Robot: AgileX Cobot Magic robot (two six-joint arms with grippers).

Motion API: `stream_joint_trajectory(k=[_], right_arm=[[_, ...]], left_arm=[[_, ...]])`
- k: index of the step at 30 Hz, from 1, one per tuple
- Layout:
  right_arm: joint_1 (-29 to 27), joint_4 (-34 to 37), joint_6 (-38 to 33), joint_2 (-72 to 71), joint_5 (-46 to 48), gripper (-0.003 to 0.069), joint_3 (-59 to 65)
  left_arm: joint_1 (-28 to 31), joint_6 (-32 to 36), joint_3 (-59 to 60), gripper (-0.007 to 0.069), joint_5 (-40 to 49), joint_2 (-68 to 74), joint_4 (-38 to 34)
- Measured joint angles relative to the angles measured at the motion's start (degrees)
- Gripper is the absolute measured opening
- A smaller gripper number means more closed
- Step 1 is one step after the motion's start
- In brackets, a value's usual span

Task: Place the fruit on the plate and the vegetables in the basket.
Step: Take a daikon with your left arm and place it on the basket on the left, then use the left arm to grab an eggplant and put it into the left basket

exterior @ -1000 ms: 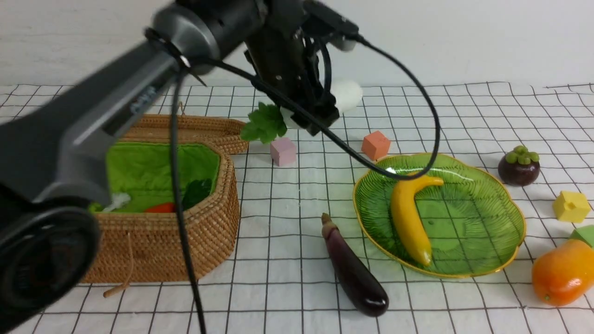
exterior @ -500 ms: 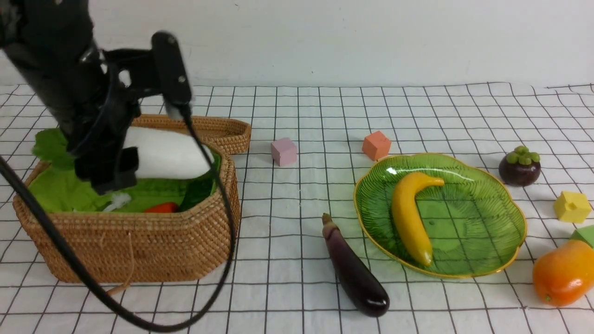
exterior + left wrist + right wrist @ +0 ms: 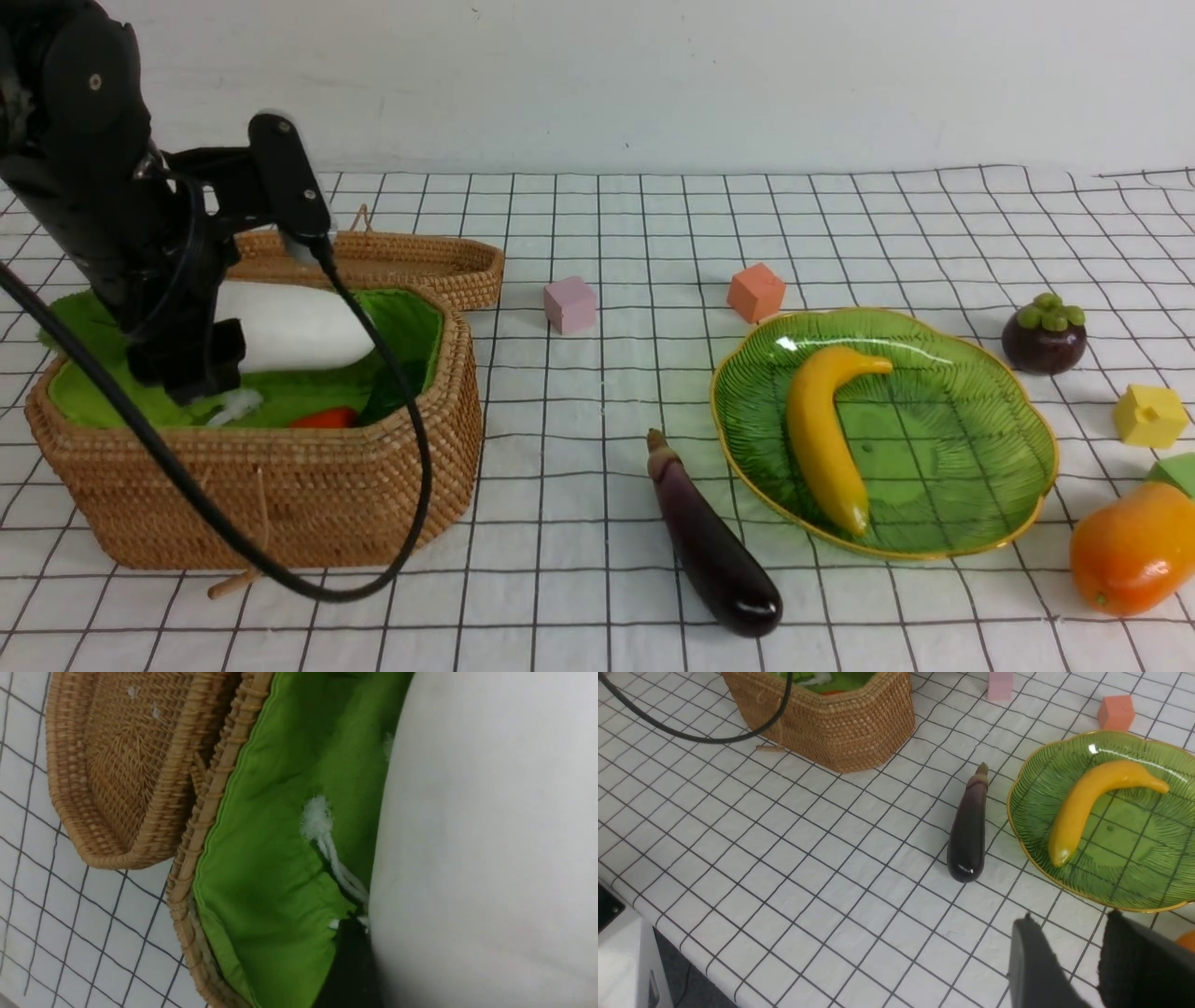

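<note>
A white cloth with a black grid (image 3: 597,233) covers the table. At far left, the left gripper (image 3: 198,359) grasps the smooth white radish (image 3: 299,327) in the deep woven basket with green lining (image 3: 280,485). The right gripper (image 3: 1071,924), near right, stands parted and empty. A long dark-purple eggplant (image 3: 714,551) lies between basket and green leaf-patterned plate (image 3: 990,392).

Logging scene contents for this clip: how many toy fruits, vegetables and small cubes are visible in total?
Fruit: 3 (banana, mangosteen, orange mango-like fruit)
Vegetables: 4 (white radish, carrot, green gourd, eggplant)
Cubes: 4 (pink cube, orange cube, yellow cube, green cube)
Total: 11
</note>
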Motion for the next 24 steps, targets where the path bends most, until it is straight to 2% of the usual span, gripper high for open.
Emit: stream_joint_trajectory(k=[4, 8, 10, 11, 12, 14, 16, 17, 18, 19, 21, 22, 23, 24], right_arm=[[0.0, 0.0, 0.0, 0.0, 0.0, 0.0238, 0.0], [0.0, 0.0, 0.0, 0.0, 0.0, 0.0238, 0.0], [0.0, 0.0, 0.0, 0.0, -0.06, 0.0238, 0.0], [0.0, 0.0, 0.0, 0.0, -0.06, 0.0238, 0.0], [0.0, 0.0, 0.0, 0.0, -0.06, 0.0238, 0.0], [0.0, 0.0, 0.0, 0.0, -0.06, 0.0238, 0.0], [0.0, 0.0, 0.0, 0.0, -0.06, 0.0238, 0.0], [0.0, 0.0, 0.0, 0.0, -0.06, 0.0238, 0.0], [0.0, 0.0, 0.0, 0.0, -0.06, 0.0238, 0.0], [0.0, 0.0, 0.0, 0.0, -0.06, 0.0238, 0.0], [0.0, 0.0, 0.0, 0.0, -0.06, 0.0238, 0.0], [0.0, 0.0, 0.0, 0.0, -0.06, 0.0238, 0.0], [0.0, 0.0, 0.0, 0.0, -0.06, 0.0238, 0.0], [0.0, 0.0, 0.0, 0.0, 0.0, 0.0238, 0.0]], left_arm=[[0.0, -3.46, 0.0, 0.0592, 1.42, -2.53, -3.37], [0.0, -6.7, 0.0, 0.0549, 1.42, -5.19, -5.86], [-0.22, -13.0, 0.0, 0.0443, 1.65, -7.58, -9.98], [-0.28, -13.61, 0.0, 0.0443, 1.65, -7.76, -9.98], [-1.25, -18.34, 0.0, 0.0363, 1.65, -8.87, -12.97], [-5.12, -28.1, 0.0, 0.0191, 1.29, -10.17, -16.34], [-10.77, -37.39, 0.0, 0.0061, 1.51, -10.39, -17.49], [-12.71, -41.88, 0.0, 0.002, 1.87, -10.26, -17.49], [-14.02, -43.0, 0.0, 0.0012, 1.98, -10.18, -17.38], [-18.64, -51.69, 0.0, -0.0013, 3.07, -9.05, -16.44], [-24.76, -59.08, 0.0, -0.0013, 3.82, -6.43, -14.76], [-25.85, -60.15, 0.0, -0.0011, 3.92, -5.76, -14.23], [-30.02, -63.11, 0.0, 0.0018, 3.53, -2.22, -13.09], [-30.4, -63.11, 0.0, 0.0024, 3.53, -1.79, -12.98]])
